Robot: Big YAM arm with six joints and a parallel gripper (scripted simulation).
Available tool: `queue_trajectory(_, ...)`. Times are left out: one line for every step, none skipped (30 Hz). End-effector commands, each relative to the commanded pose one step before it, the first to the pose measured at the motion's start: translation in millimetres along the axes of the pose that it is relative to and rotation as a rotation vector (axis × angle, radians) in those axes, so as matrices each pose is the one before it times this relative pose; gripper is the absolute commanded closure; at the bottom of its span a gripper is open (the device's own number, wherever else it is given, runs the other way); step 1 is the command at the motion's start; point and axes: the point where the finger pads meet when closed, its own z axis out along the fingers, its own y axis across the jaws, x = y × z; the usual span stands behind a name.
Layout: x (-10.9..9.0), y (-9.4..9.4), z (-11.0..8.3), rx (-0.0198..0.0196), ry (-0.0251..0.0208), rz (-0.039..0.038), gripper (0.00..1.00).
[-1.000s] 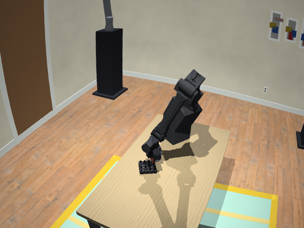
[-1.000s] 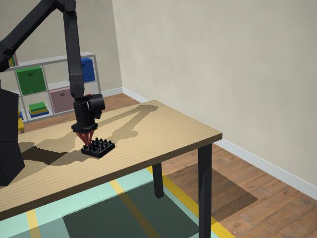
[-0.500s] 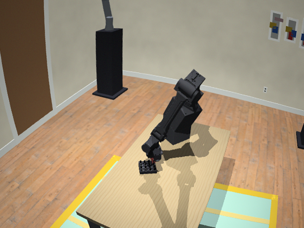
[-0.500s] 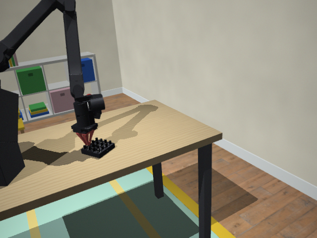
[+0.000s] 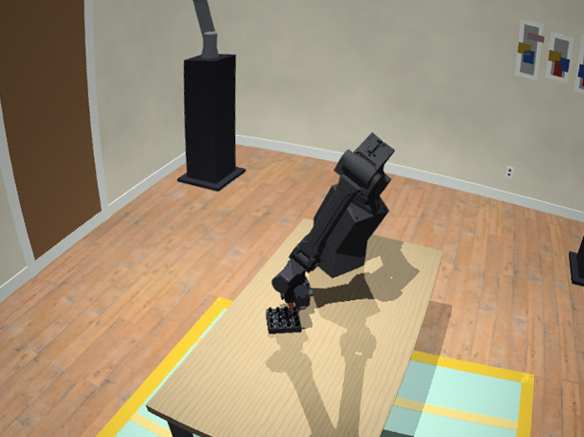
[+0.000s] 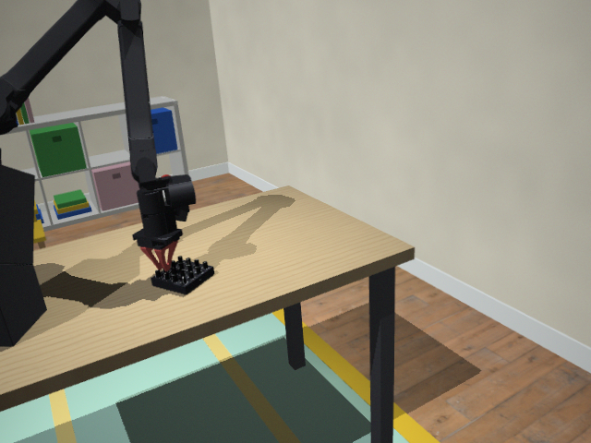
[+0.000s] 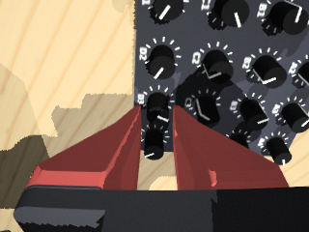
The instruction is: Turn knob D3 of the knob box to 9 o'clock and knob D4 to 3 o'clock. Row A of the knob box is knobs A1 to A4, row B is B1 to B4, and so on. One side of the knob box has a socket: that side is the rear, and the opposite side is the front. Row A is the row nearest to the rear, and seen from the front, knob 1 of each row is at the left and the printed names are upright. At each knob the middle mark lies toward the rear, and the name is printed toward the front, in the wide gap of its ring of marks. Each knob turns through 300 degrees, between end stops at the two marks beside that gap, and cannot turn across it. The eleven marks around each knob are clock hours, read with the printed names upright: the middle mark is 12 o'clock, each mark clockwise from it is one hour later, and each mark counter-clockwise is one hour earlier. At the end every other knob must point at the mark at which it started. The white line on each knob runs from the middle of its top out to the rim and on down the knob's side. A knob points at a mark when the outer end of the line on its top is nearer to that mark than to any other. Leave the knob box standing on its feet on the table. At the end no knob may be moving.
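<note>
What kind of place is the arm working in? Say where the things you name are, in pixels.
Possibly a robotics lab or a playroom-like workspace: a bulky pedestal with another arm [image 5: 209,46], cube shelving with colored bins [image 6: 178,128], and yellow floor tape [image 5: 475,367] [image 6: 333,354].

Robotics lab or workshop, robot arm [image 5: 329,222] [image 6: 136,86] on table [image 5: 247,378] [image 6: 305,238], taped floor zone [image 5: 474,391] [image 6: 247,329]
</note>
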Motion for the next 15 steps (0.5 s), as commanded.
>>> queue_trajectory(-6.56,-3.89,-1.29,0.00831,-0.01409,-0.02114,0.81)
queue_trajectory(0.0,0.0,0.0,0.0,0.0,0.0,0.81)
queue_trajectory(0.0,0.0,0.0,0.0,0.0,0.0,0.81)
queue_trajectory(0.0,0.0,0.0,0.0,0.0,0.0,0.81)
queue_trajectory(0.0,0.0,0.0,0.0,0.0,0.0,0.81)
queue_trajectory(0.0,0.0,0.0,0.0,0.0,0.0,0.81)
queue_trajectory(0.0,0.0,0.0,0.0,0.0,0.0,0.81)
queue_trajectory(0.0,0.0,0.0,0.0,0.0,0.0,0.81)
queue_trajectory(-0.07,-0.07,-0.18,0.00016,-0.00012,-0.00004,0.81)
queue_trajectory(-0.46,-0.44,-1.14,0.00103,-0.00079,-0.00027,0.81)
queue_trajectory(-1.13,-1.09,-2.84,0.00257,-0.00196,0.0009,0.81)
queue_trajectory(-0.79,-1.32,-4.23,0.00266,-0.00146,0.00382,0.81)
queue_trajectory(3.45,-0.18,-2.39,-0.00103,0.00301,0.00925,0.81)
queue_trajectory(3.02,0.52,-2.44,-0.00076,0.00215,0.00652,0.81)
queue_trajectory(0.04,0.04,-1.86,-0.00002,0.00003,0.00001,0.81)
